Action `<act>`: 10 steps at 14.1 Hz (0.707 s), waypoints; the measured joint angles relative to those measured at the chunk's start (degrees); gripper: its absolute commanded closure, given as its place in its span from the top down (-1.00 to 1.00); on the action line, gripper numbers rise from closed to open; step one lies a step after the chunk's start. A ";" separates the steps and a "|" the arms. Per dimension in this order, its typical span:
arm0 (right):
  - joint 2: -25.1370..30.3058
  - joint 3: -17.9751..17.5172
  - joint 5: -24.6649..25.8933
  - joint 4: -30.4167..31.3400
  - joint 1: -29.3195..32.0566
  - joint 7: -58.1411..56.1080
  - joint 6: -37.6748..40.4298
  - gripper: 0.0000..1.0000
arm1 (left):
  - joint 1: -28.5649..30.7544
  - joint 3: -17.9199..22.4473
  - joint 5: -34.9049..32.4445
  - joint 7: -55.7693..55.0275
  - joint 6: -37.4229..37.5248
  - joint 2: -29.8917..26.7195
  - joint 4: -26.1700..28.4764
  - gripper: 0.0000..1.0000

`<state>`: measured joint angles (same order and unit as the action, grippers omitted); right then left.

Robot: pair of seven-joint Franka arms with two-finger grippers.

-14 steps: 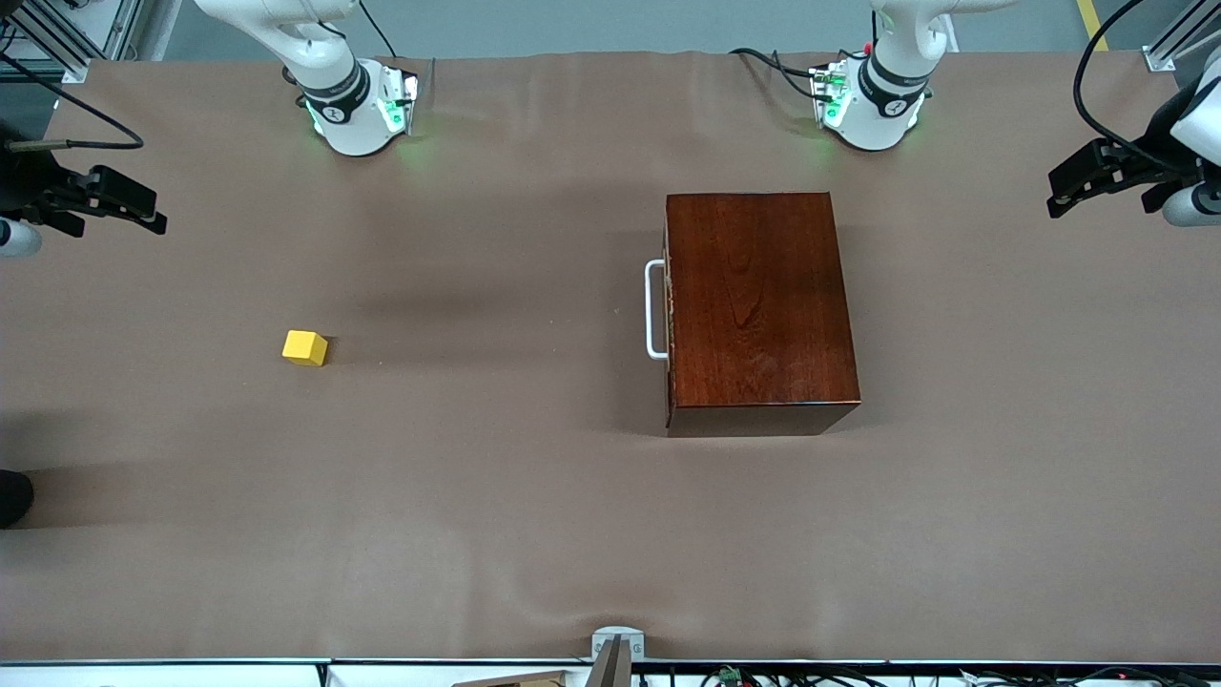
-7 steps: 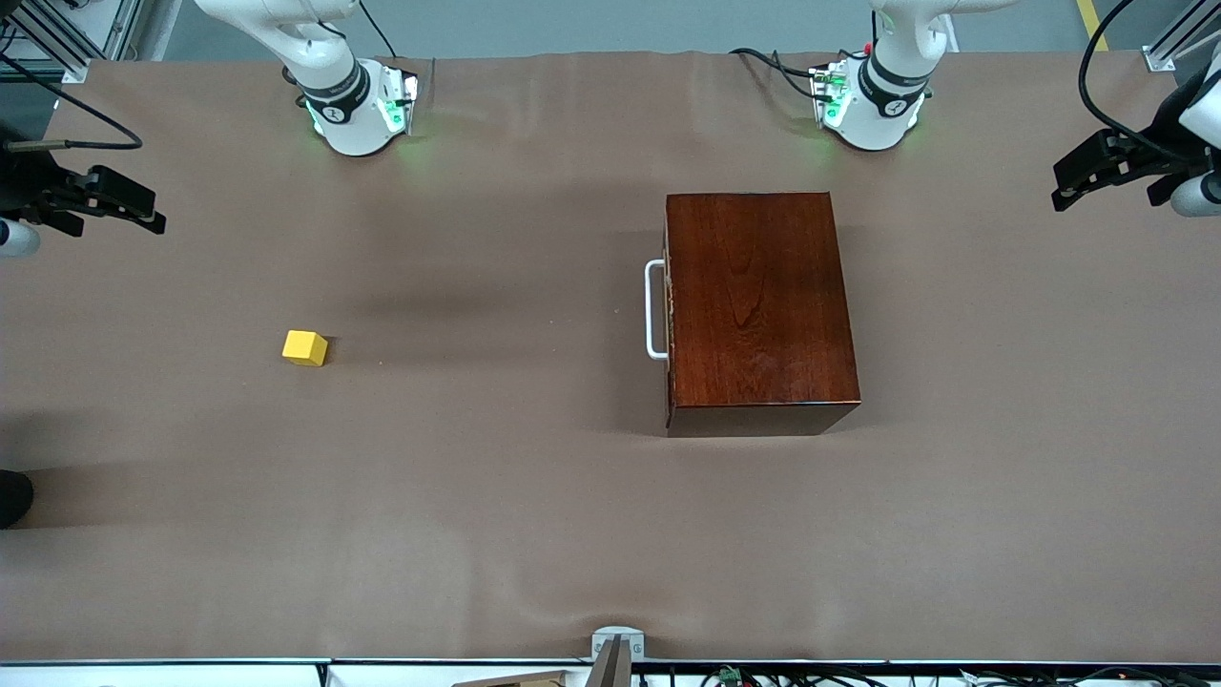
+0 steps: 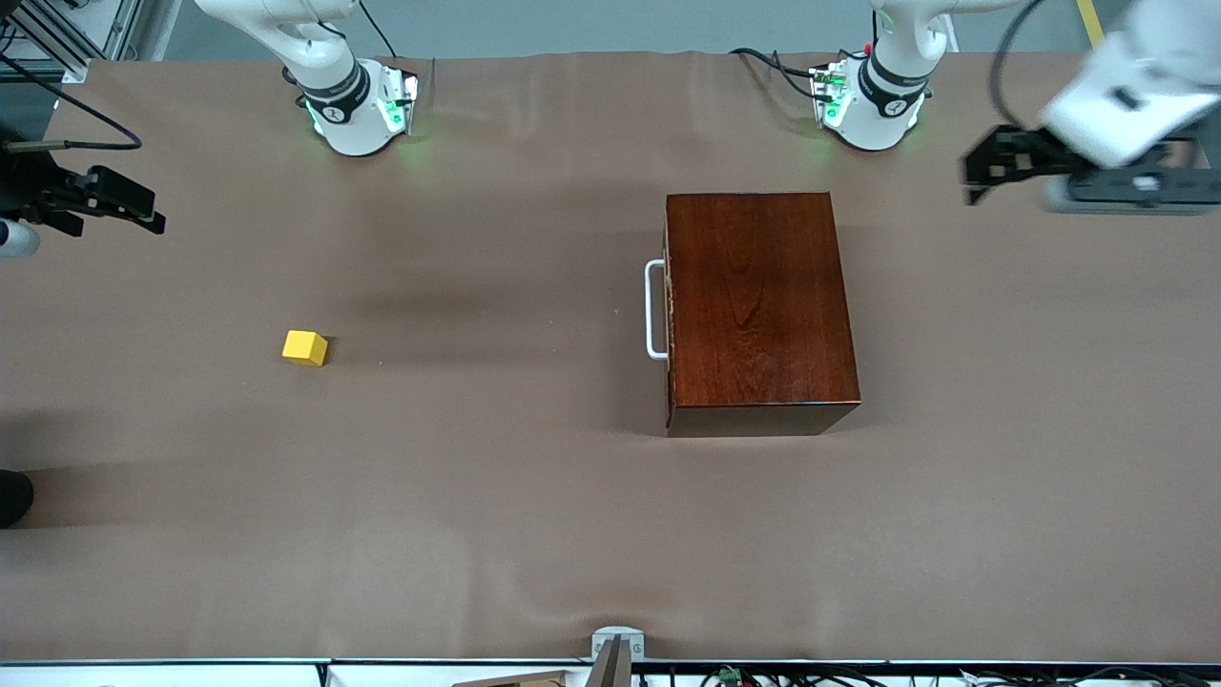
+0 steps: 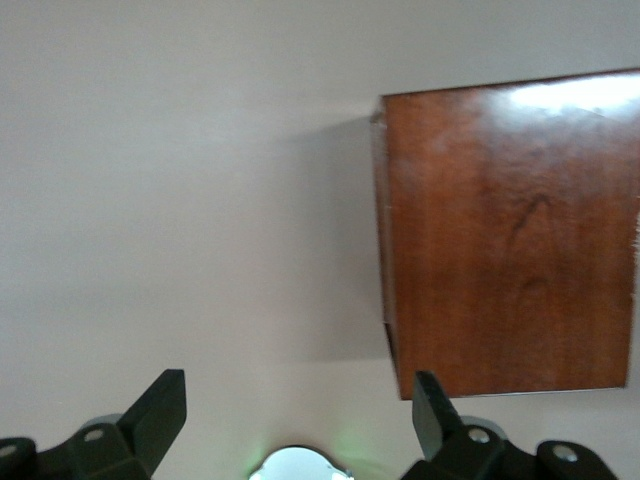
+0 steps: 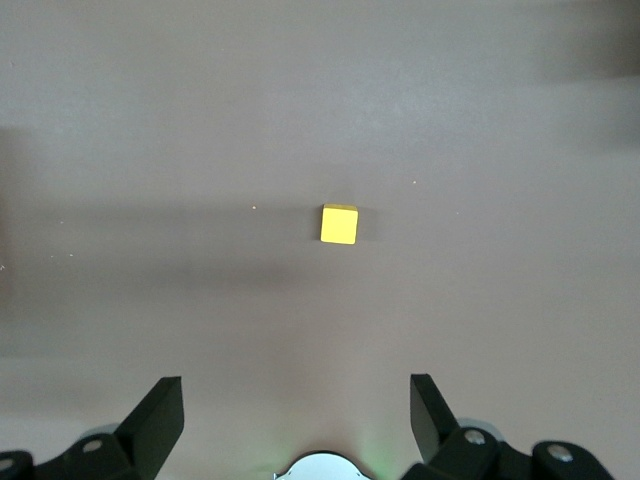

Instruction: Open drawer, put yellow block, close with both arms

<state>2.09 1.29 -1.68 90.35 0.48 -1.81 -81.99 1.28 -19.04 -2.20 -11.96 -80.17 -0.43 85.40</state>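
While the drawer (image 3: 657, 308) sits shut and yellow block (image 3: 305, 347) lies mid-left, we've done nothing yet; left gripper (image 3: 992, 168) upper right and right gripper (image 3: 129, 205) upper left both spread wide, empty.

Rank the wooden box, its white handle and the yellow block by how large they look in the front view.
1. wooden box, by far the largest.
2. white handle, long but thin.
3. yellow block, smallest, shorter than the handle.
The box and block rest on the table, so nearness barely skews this.

Left claw (image 3: 983, 172) is motion-blurred; the drawer (image 3: 670, 310) interior is hidden inside its box (image 3: 758, 305).
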 measured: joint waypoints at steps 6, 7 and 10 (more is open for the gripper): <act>0.00 0.03 0.00 0.10 0.05 0.00 0.02 1.00 | -5.10 -12.00 -5.41 -13.49 -3.40 10.28 -2.63 1.00; 0.00 0.04 0.00 0.12 0.06 0.00 0.02 1.00 | -8.61 -12.10 -7.59 -16.59 -3.59 12.85 -4.07 1.00; 0.00 0.09 0.00 0.15 0.13 0.00 0.02 1.00 | -19.84 -12.07 -14.51 -27.40 -4.06 21.28 -8.25 1.00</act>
<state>2.09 1.37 -1.68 90.50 0.61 -1.81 -81.97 -18.56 -31.11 -16.71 -39.35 -84.23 20.85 77.15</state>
